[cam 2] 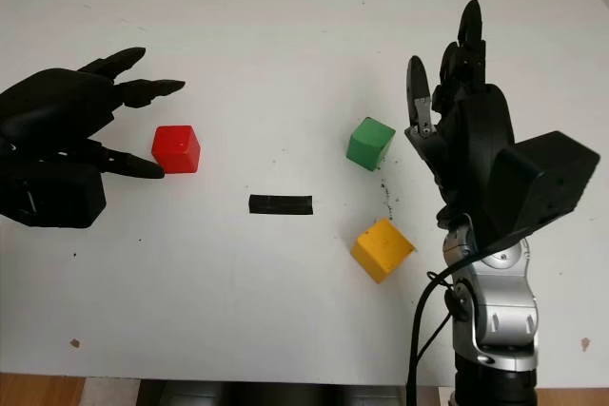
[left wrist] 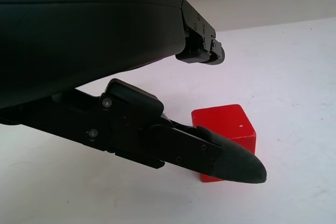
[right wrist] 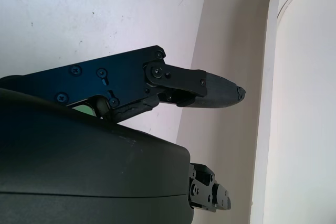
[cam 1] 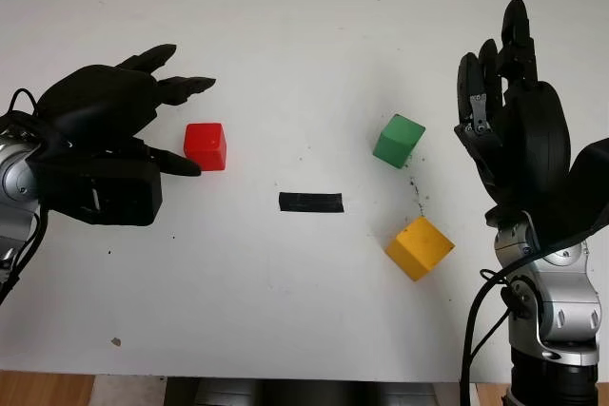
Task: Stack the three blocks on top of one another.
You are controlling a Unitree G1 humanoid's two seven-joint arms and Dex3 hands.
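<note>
A red block (cam 1: 206,145) sits on the white table (cam 1: 285,35) at the left. My left hand (cam 1: 202,121) is open right beside it, with the upper fingers above and behind the block and the thumb (left wrist: 231,158) low in front of its near left corner, apart from it. A green block (cam 1: 399,140) stands tilted right of centre, and a yellow block (cam 1: 420,247) lies nearer and slightly to the right. My right hand (cam 1: 492,45) is open, raised with its fingers (right wrist: 210,90) pointing away, to the right of the green block.
A short strip of black tape (cam 1: 311,203) is stuck to the table between the red block and the yellow one. The table's front edge (cam 1: 285,375) runs along the bottom of the head views.
</note>
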